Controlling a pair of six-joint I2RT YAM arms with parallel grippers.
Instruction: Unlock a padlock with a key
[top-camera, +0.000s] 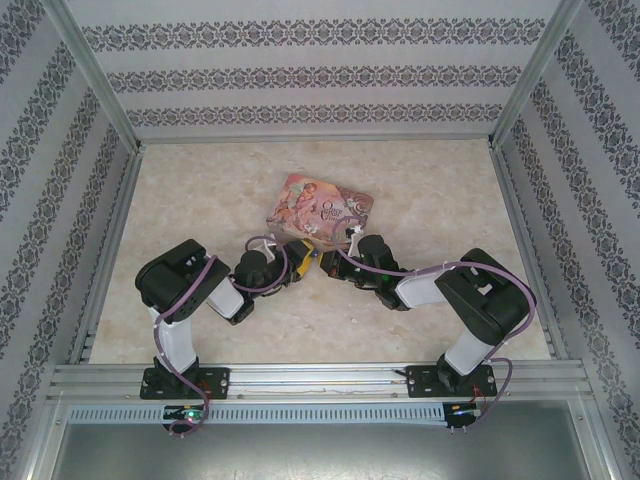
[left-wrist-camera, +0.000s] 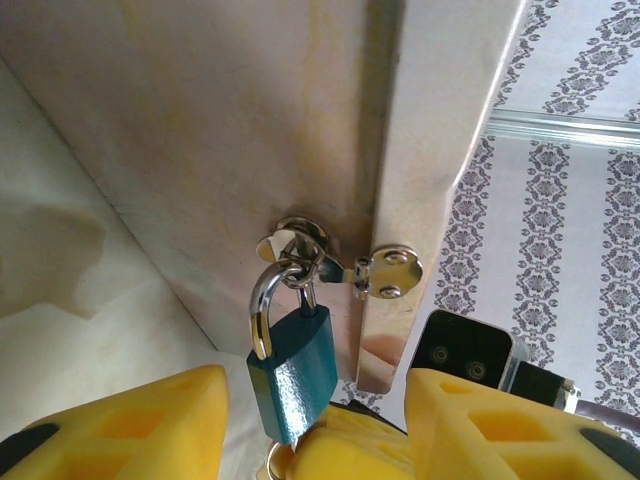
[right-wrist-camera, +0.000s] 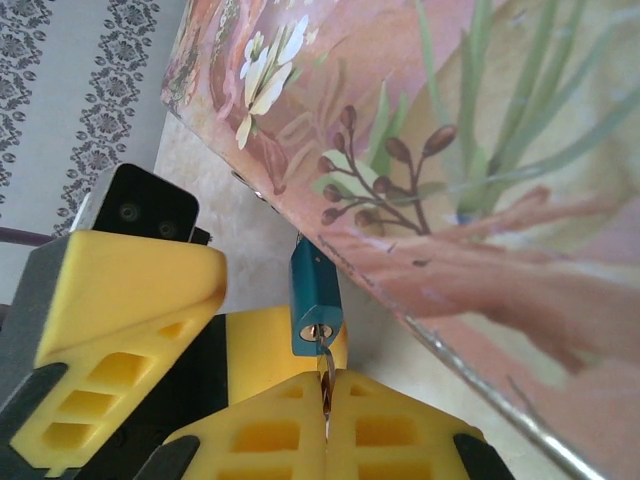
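Note:
The blue padlock (left-wrist-camera: 293, 375) hangs by its silver shackle (left-wrist-camera: 262, 305) from the clasp (left-wrist-camera: 385, 272) of the pink tin (top-camera: 320, 205). My left gripper (left-wrist-camera: 318, 388) is open, with one yellow finger on each side of the padlock and neither touching it. My right gripper (right-wrist-camera: 327, 400) is shut on the key (right-wrist-camera: 324, 358), a thin sliver whose tip sits in the keyhole on the padlock's (right-wrist-camera: 313, 300) underside. In the top view both grippers, left (top-camera: 296, 258) and right (top-camera: 322, 260), meet at the tin's near edge, hiding most of the padlock.
The tin (right-wrist-camera: 450, 150) lies tilted, close above both grippers. The left gripper's finger (right-wrist-camera: 130, 300) stands just left of the padlock in the right wrist view. Patterned walls and metal rails (top-camera: 310, 375) enclose the marbled table (top-camera: 200, 200).

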